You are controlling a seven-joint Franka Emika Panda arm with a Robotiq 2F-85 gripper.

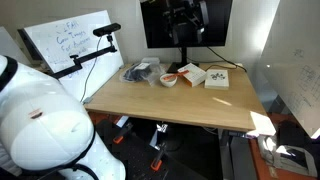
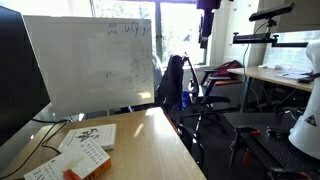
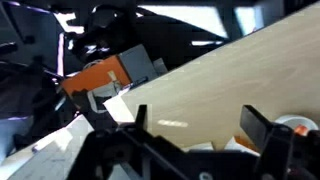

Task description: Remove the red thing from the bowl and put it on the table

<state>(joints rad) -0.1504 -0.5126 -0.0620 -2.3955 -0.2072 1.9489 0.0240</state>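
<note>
Resting inside the white bowl [image 1: 169, 80], the red thing [image 1: 168, 76] is being shown toward the far edge of the wooden worktop [image 1: 150, 102], just beside a flat box [image 1: 192, 73]. The claw [image 3: 198, 125] is being held high above the worktop, in front of a dark monitor [image 1: 218, 25], its fingers [image 3: 262, 135] spread wide apart and empty.

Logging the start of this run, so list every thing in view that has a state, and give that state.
bowl: upright on the table, holding the red thing
red thing: in the bowl, not yet taken out
gripper: fingers apart, holding nothing, above the table
monitor: screen dark
whiteboard: upright, written on
white box: lying flat on the table
</note>
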